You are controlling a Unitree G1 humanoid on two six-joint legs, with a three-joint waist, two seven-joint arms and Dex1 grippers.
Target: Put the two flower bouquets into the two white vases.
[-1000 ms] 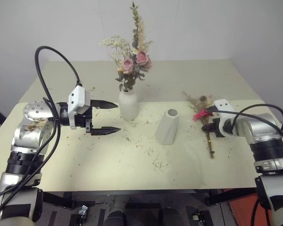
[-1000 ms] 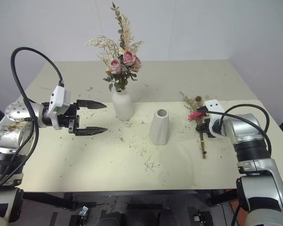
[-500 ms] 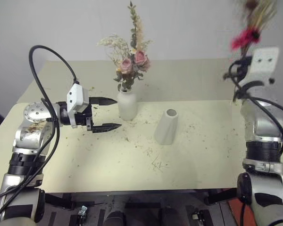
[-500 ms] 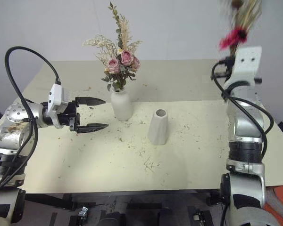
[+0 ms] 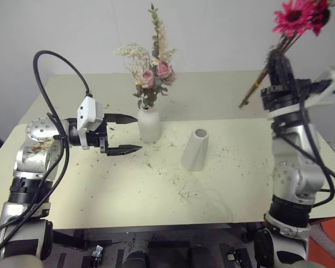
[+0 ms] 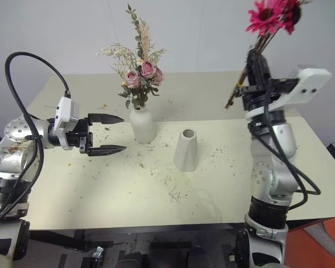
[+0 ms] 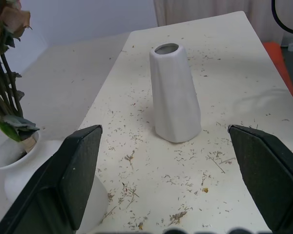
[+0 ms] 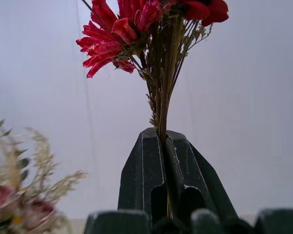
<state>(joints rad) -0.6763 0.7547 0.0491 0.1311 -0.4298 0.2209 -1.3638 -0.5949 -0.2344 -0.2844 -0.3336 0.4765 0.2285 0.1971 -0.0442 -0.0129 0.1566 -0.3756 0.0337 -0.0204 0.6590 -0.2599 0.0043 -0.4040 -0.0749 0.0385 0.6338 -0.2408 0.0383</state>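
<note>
The pale pink rose bouquet (image 5: pixel 152 72) stands in the rounded white vase (image 5: pixel 149 125) at the table's middle back. To its right, the tapered cone vase (image 5: pixel 195 149) is upright with nothing in its mouth. High over the table's right side, my right gripper (image 5: pixel 276 56) is shut on the stems of the magenta-red bouquet (image 5: pixel 295 17), flower heads up, cut ends (image 5: pixel 250 95) slanting down toward the left. The right wrist view shows the stems pinched between the fingers (image 8: pixel 141 165). My left gripper (image 5: pixel 138 133) is open just left of the rounded vase, level with its body.
Dried flower crumbs litter the cream table (image 5: pixel 156 190). A black cable (image 5: pixel 61 67) arcs above my left arm. A pale wall stands behind the table's far edge.
My right gripper has lifted the magenta bouquet off the table's right side, turned it upright and brought it up high, slightly toward the middle. The left gripper has stayed put.
</note>
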